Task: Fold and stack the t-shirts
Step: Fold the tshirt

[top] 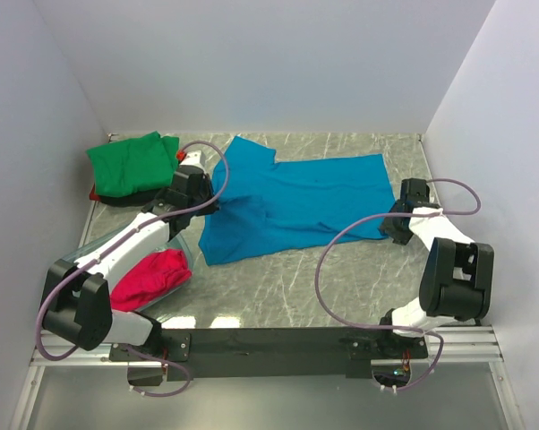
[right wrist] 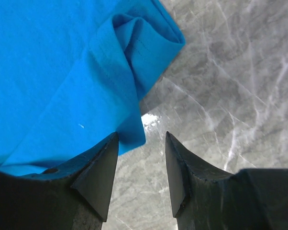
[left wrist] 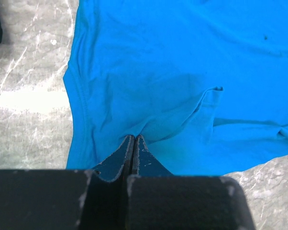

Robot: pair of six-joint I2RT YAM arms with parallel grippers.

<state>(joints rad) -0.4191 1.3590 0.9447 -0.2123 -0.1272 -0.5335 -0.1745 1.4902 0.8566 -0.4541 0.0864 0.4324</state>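
Observation:
The bright blue t-shirt [top: 287,202] lies spread across the middle of the table. My left gripper [top: 205,204] is shut on a pinch of its left part, and the cloth [left wrist: 182,72] puckers toward the closed tips [left wrist: 133,137]. My right gripper [right wrist: 142,136] stands open at the shirt's near right corner [right wrist: 129,132], low over the marble; the corner lies just inside the left finger [right wrist: 98,172]. In the top view this gripper [top: 389,226] sits at the shirt's right end. The green t-shirt [top: 131,163] lies folded at the back left on dark cloth [top: 117,200]. The magenta-red t-shirt [top: 153,276] is bunched at the near left.
A clear plastic bin [top: 72,258] sits at the left, under the left arm and around the magenta-red shirt. White walls close in the table on three sides. A black rail [top: 278,342] with the arm bases runs along the near edge.

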